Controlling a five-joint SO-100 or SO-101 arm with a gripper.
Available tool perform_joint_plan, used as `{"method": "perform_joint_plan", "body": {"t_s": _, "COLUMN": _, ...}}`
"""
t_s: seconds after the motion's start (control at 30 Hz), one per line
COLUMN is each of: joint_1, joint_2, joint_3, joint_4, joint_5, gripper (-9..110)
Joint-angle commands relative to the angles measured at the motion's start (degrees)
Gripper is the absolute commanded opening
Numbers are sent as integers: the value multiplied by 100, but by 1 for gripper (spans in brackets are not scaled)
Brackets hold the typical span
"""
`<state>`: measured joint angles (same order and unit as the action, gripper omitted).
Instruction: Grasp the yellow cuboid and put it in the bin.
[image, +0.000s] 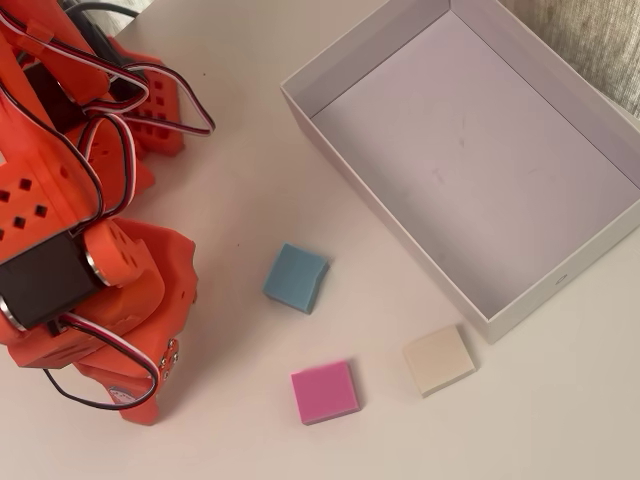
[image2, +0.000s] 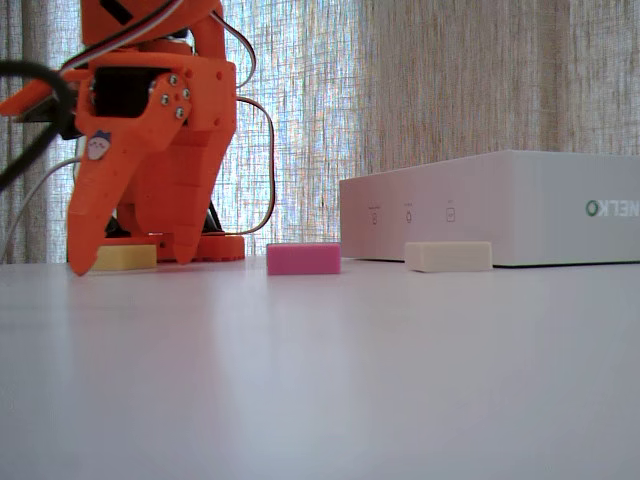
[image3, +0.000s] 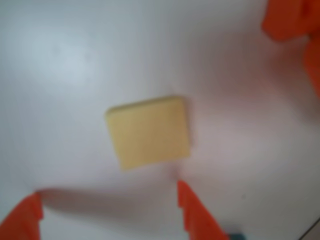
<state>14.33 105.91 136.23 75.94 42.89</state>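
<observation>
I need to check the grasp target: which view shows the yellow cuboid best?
The wrist view: the yellow cuboid lies flat mid-frame, its whole top face visible, slightly blurred, apart from the open gripper. The fixed view shows only its side edge between the fingers. In the overhead view the arm hides it.

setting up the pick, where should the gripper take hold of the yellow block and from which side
Come straight down from above and pinch the yellow block across two opposite side faces. It lies flat on the table as a thin square slab, a little askew to the open gripper, so a slight wrist turn would probably square the fingers to its edges.
</observation>
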Motion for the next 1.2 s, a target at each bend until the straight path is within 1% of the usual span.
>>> {"method": "perform_joint_plan", "body": {"t_s": 0.0, "joint_1": -167, "joint_2": -149, "joint_3": -272, "joint_4": 308, "joint_5": 70, "gripper": 36}}
{"method": "perform_joint_plan", "body": {"t_s": 0.17, "joint_1": -299, "joint_2": -202, "joint_3": -281, "joint_4": 729, "joint_5": 44, "gripper": 36}}
{"method": "perform_joint_plan", "body": {"t_s": 0.27, "joint_1": -290, "joint_2": -378, "joint_3": -510, "joint_4": 1187, "joint_5": 149, "gripper": 36}}
{"method": "perform_joint_plan", "body": {"t_s": 0.37, "joint_1": -308, "joint_2": -536, "joint_3": -633, "joint_4": 1283, "joint_5": 220, "gripper": 33}}
{"method": "perform_joint_plan", "body": {"t_s": 0.4, "joint_1": -369, "joint_2": -563, "joint_3": -694, "joint_4": 1397, "joint_5": 229, "gripper": 33}}
{"method": "perform_joint_plan", "body": {"t_s": 0.5, "joint_1": -483, "joint_2": -580, "joint_3": -545, "joint_4": 1617, "joint_5": 0, "gripper": 35}}
{"method": "perform_joint_plan", "body": {"t_s": 0.6, "joint_1": -360, "joint_2": -606, "joint_3": -457, "joint_4": 1582, "joint_5": -176, "gripper": 36}}
{"method": "perform_joint_plan", "body": {"t_s": 0.83, "joint_1": -475, "joint_2": -703, "joint_3": -308, "joint_4": 1327, "joint_5": -123, "gripper": 36}}
{"method": "perform_joint_plan", "body": {"t_s": 0.93, "joint_1": -369, "joint_2": -879, "joint_3": -352, "joint_4": 1310, "joint_5": -97, "gripper": 39}}
{"method": "perform_joint_plan", "body": {"t_s": 1.03, "joint_1": -369, "joint_2": -940, "joint_3": -352, "joint_4": 1257, "joint_5": -132, "gripper": 39}}
{"method": "perform_joint_plan", "body": {"t_s": 1.17, "joint_1": -114, "joint_2": -606, "joint_3": -105, "joint_4": 686, "joint_5": -369, "gripper": 38}}
